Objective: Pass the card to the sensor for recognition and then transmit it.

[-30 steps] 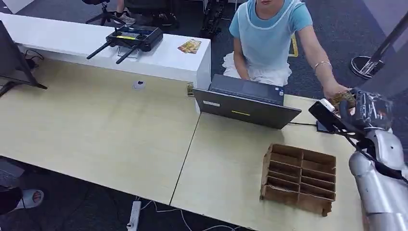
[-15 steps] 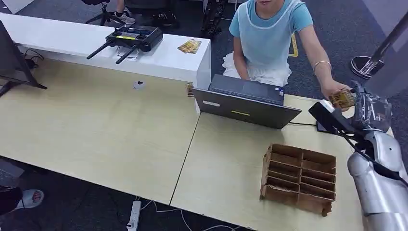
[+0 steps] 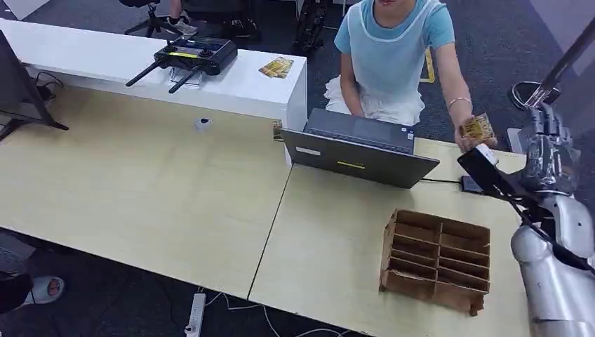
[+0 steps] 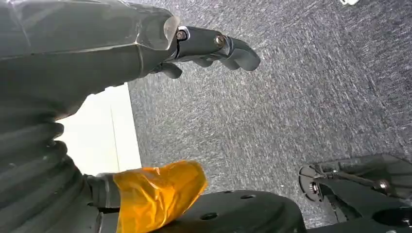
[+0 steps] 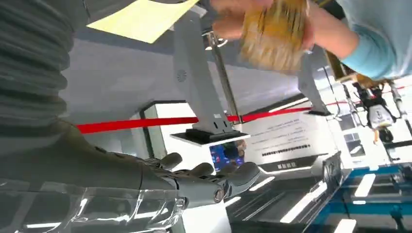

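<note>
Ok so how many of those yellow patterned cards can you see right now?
3. One card is in the person's hand near the robot's right hand; one lies on the white counter; one is partly hidden behind the laptop.

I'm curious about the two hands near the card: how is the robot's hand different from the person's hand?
The robot's right hand is grey metal; the person's hand is bare, with a bracelet at its wrist. The person's hand grips the yellow card; the robot's right hand holds nothing, its fingers loosely extended. Both are raised above the table's far right end.
</note>
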You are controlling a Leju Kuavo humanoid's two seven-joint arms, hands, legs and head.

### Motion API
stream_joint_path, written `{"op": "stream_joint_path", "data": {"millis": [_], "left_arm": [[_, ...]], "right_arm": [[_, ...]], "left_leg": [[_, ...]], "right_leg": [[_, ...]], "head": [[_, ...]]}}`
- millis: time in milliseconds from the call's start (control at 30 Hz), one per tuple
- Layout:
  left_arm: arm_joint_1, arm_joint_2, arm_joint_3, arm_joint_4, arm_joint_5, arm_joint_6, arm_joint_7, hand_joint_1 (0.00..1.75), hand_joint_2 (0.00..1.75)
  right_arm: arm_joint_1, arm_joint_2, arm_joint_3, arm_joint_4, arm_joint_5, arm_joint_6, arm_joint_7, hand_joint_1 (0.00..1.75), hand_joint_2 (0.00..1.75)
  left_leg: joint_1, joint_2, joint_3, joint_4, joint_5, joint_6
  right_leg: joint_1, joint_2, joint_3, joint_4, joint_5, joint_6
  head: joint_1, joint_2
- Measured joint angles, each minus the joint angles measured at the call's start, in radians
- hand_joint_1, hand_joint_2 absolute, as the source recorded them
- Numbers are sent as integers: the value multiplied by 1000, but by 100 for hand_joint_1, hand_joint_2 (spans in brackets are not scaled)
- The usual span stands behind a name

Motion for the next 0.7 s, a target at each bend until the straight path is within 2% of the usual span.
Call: {"op": "stream_joint_path", "data": {"millis": [133, 367, 467, 567, 700], "left_arm": [[2, 0, 0, 0, 19, 4, 0, 0, 175], [7, 0, 4, 0, 39, 19, 0, 0, 175], [9, 0, 11, 0, 45, 24, -8, 0, 175], [9, 0, 19, 0, 50, 27, -14, 0, 175], [11, 0, 34, 0, 66, 36, -18, 0, 175]], "right_arm": [[85, 0, -62, -162, -192, 19, -61, 0, 175], [281, 21, -242, -476, -797, 179, -131, 0, 175], [369, 31, -316, -571, -1032, 276, -145, 0, 175], [460, 44, -366, -654, -1313, 423, -138, 0, 175], [591, 74, -393, -757, -1408, 512, -149, 0, 175]], "left_leg": [[0, 0, 0, 0, 0, 0], [0, -1, -1, 0, -1, 0], [0, -1, -1, 0, -1, 0], [0, -1, -1, 0, -1, 0], [1, 0, -1, 0, -1, 0]], "right_leg": [[0, -1, 0, 0, 0, 0], [0, -1, 0, -1, 0, 0], [0, -1, 0, -1, 0, 0], [0, -1, 0, -1, 0, 0], [1, -1, 0, -1, -1, 0]], "head": [[0, 0], [0, 0], [0, 0], [0, 0], [0, 0]]}}
